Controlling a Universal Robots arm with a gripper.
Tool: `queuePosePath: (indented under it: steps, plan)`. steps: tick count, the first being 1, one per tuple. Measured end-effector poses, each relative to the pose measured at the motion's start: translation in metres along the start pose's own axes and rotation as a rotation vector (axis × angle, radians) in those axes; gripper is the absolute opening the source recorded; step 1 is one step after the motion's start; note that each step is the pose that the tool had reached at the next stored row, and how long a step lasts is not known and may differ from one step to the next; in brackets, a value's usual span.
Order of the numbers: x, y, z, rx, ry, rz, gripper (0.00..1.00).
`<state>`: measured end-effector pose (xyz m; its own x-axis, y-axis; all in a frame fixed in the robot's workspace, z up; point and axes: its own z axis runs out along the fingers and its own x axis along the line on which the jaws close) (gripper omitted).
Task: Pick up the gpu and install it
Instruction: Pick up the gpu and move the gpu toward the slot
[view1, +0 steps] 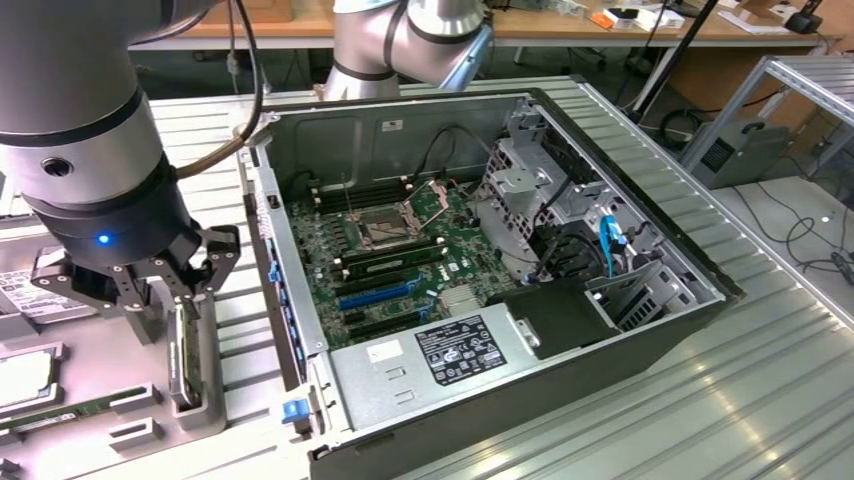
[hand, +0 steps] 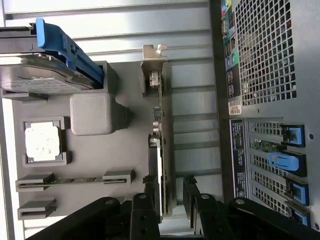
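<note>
Item under inspection: the gpu (view1: 184, 358) stands on edge in a slot of the grey parts tray (view1: 134, 402), on the exterior view's left, just beside the open computer case (view1: 534, 400) and outside it; not installed. In the wrist view the gpu (hand: 163, 135) shows as a thin edge, with its silver end bracket (hand: 154, 56) at the end away from the gripper.

Gripper (view1: 160, 300): positioned directly over the card; in the wrist view the gripper (hand: 171, 197) has its fingers (hand: 192, 192) apart, one on each side of the card's near end; a gap is visible on the case side; not clamped; the card rests in its slot.

Other tray (hand: 125, 150) contents: a hard drive (hand: 35, 75) in a blue carrier (hand: 65, 45), a processor (hand: 42, 141) in its own recess, and a memory stick (hand: 75, 180) in a narrow holder; all well apart from the gripper.

Case: lying on its side, panel off, motherboard (view1: 387, 250) exposed.
</note>
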<state>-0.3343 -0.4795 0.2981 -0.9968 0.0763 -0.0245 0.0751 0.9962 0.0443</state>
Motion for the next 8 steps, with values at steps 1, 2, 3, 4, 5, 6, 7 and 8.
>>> queuePosePath:
  steps: [1, 2, 3, 4, 5, 6, 7, 8]
  plan:
    - [0.001, 0.0023, 0.0017, 0.0000, 0.0000, 0.000, 0.36]
    - [0.002, 0.0035, 0.0033, -0.0001, -0.0001, 0.000, 0.36]
    - [0.002, 0.0045, 0.0047, 0.0000, 0.0000, 0.000, 0.36]
    - [0.004, 0.0049, 0.0064, 0.0002, 0.0001, 0.000, 0.36]
    - [0.007, 0.0048, 0.0077, 0.0000, 0.0000, 0.000, 0.36]
    - [0.009, 0.0046, 0.0090, 0.0000, 0.0000, 0.000, 0.36]
    - [0.010, 0.0044, 0.0098, 0.0000, 0.0000, 0.000, 0.36]
    - [0.011, 0.0044, 0.0104, -0.0002, -0.0002, 0.000, 0.36]
